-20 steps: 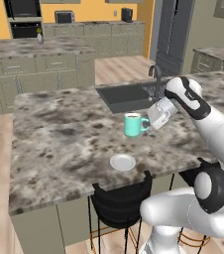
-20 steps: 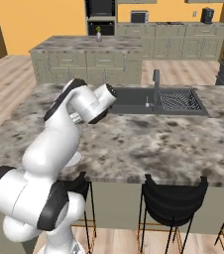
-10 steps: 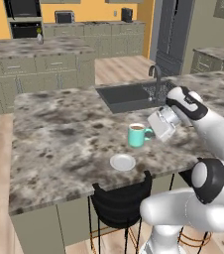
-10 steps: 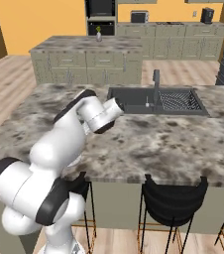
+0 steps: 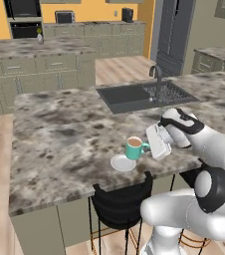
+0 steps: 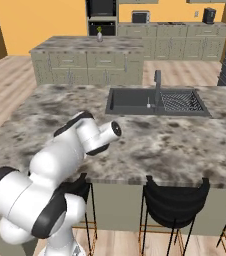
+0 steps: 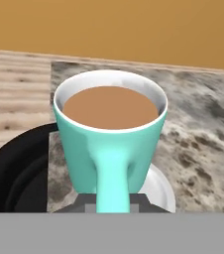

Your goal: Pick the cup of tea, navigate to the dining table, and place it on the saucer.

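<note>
Since a second ago the arm has lowered and drawn back toward the near edge of the counter (image 5: 59, 129), bringing the cup of tea (image 5: 134, 148) from above the stone down to the saucer (image 5: 123, 163). The cup stands upright, its mouth up and the brown tea level; its handle points sideways toward the tool (image 5: 149, 145), and in the hand view straight back at the camera. Its base sits over the saucer's right part; whether it already touches the plate cannot be told. The counter is mottled grey-brown granite with a dark inset sink (image 5: 129, 94) and a faucet (image 5: 156, 74); a black chair (image 5: 120, 201) stands at its near edge below the saucer. Beyond lie a wood floor, olive-green cabinets (image 5: 45, 69) and an orange wall. The tool is clenched on the cup's handle, the wrist held roughly level beside it.
</note>
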Controlling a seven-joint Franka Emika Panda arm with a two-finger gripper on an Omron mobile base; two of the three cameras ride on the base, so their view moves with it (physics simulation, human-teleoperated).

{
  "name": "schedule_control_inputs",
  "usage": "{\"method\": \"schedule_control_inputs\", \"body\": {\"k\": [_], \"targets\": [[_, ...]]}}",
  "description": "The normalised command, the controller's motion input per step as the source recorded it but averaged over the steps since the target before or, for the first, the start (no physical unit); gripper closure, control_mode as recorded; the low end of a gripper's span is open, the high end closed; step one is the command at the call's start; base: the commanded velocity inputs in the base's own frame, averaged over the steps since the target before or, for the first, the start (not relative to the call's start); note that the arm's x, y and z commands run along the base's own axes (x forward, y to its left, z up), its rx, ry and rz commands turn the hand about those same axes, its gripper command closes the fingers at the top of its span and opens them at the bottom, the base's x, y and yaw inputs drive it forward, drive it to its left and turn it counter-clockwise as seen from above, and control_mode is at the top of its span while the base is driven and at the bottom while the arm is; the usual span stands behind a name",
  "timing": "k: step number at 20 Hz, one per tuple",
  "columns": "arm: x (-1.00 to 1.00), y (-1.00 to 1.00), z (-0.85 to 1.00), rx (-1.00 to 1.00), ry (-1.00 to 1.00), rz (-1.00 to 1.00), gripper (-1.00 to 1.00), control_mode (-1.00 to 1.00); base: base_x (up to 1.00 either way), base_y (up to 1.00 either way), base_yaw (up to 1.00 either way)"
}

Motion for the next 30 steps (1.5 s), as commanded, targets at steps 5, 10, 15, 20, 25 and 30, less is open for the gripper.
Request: {"method": "schedule_control_inputs", "body": {"k": [5,10,15,20,25,30], "targets": [[0.23,0.03,-0.18,0.00,0.01,0.11,1.00,-1.00,0.00,0.00,0.00],[0.44,0.06,-0.23,0.00,0.06,0.08,1.00,-1.00,0.00,0.00,0.00],[0.30,0.02,-0.10,0.00,0.01,0.04,1.00,-1.00,0.00,0.00,0.00],[0.02,0.00,-0.12,0.00,0.02,0.04,1.00,-1.00,0.00,0.00,0.00],[0.00,0.08,-0.13,0.00,0.00,0.05,1.00,-1.00,0.00,0.00,0.00],[0.00,0.18,-0.13,0.00,0.00,0.07,1.00,-1.00,0.00,0.00,0.00]]}}
